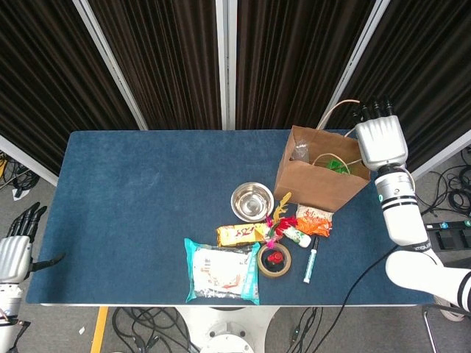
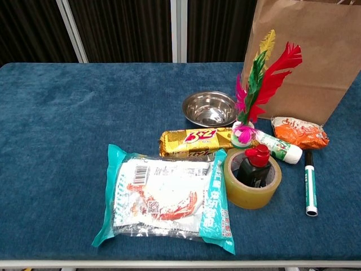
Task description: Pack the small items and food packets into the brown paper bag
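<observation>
Brown paper bag (image 1: 318, 173) is seen standing open on the blue table (image 1: 132, 198) in the head view, near the far right corner, with something green and a clear wrapper visible inside. The right hand (image 1: 381, 141) is held just beside the bag's right edge, above the table's border — its back is turned to the camera, the dark fingers point away, and nothing is seen in it, though the palm side is hidden. The left hand (image 1: 15, 248) is kept off the table at the far left, released, fingers apart.

From the chest view, the items are found in front of the bag: a steel bowl (image 2: 209, 108), a yellow snack bar (image 2: 192, 140), a large seafood packet (image 2: 166, 198), a tape roll (image 2: 251, 180) with a red-capped bottle (image 2: 254, 164) standing inside it, a feather shuttlecock (image 2: 256, 90), a small white tube (image 2: 279, 147), an orange packet (image 2: 299, 132) touching the bag's base, and a marker (image 2: 310, 183) — neither hand is shown here
</observation>
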Controlling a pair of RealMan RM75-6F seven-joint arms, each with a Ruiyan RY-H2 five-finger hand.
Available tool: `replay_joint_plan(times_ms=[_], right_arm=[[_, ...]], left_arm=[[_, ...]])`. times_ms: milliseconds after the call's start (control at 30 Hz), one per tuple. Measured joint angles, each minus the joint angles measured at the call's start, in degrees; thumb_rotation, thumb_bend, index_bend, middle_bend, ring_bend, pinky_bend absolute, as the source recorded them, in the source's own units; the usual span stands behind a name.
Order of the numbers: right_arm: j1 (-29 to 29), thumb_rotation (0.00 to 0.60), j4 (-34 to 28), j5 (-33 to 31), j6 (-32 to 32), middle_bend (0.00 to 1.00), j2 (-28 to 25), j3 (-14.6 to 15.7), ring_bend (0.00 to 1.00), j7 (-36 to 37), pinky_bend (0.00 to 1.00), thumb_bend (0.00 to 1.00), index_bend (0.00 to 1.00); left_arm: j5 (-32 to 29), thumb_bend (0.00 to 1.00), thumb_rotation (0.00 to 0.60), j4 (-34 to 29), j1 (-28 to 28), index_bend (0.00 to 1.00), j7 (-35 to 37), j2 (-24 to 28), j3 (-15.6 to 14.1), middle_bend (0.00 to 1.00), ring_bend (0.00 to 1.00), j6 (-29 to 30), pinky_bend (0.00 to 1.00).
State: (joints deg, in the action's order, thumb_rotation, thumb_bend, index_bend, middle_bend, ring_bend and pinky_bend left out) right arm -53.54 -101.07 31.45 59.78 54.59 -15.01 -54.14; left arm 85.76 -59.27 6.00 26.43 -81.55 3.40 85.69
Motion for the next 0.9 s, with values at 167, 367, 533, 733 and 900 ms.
replay_joint_plan(times_ms=[167, 367, 533, 733, 900], right_arm=[[-1.68, 0.600, -0.44, -8.41, -2.30, 0.09, -0.99, 0.14, 0.00, -0.39, 0.00, 0.00, 0.13], [-5.07, 0.600, 1.87, -20.07, -7.29, 0.09, -0.97, -1.37, 0.00, 2.43, 0.00, 0.00, 0.13], [-7.90, 0.600, 5.82, -22.11, -9.59, 0.09, 0.52, -2.69, 0.00, 6.23, 0.00, 0.00, 0.13], [-10.26, 0.600, 7.45, -23.50, -10.65, 0.07, 2.04, -2.58, 0.00, 8.09, 0.00, 0.00, 0.11], [-12.37, 0.600, 7.35, -26.25, -10.73, 0.07, 2.54, -1.39, 0.00, 7.22, 0.00, 0.00, 0.11]], left_arm=[[0.05, 0.14, 0.600, -0.16, 0.03, 0.08, -0.30, 0.03, -0.10, 0.06, 0.00, -0.12, 0.12], [0.02, 0.14, 0.600, -0.04, 0.12, 0.08, -0.66, 0.07, -0.06, 0.06, 0.00, -0.18, 0.12], [-0.26, 0.14, 0.600, 0.23, -0.03, 0.08, -0.48, 0.06, -0.09, 0.06, 0.00, -0.42, 0.12], [-0.46, 0.14, 0.600, 0.54, -0.14, 0.08, -0.03, 0.01, 0.04, 0.06, 0.00, -0.36, 0.12], [-0.52, 0.14, 0.600, 0.94, -0.30, 0.08, 0.32, -0.04, 0.01, 0.06, 0.00, -0.30, 0.12]])
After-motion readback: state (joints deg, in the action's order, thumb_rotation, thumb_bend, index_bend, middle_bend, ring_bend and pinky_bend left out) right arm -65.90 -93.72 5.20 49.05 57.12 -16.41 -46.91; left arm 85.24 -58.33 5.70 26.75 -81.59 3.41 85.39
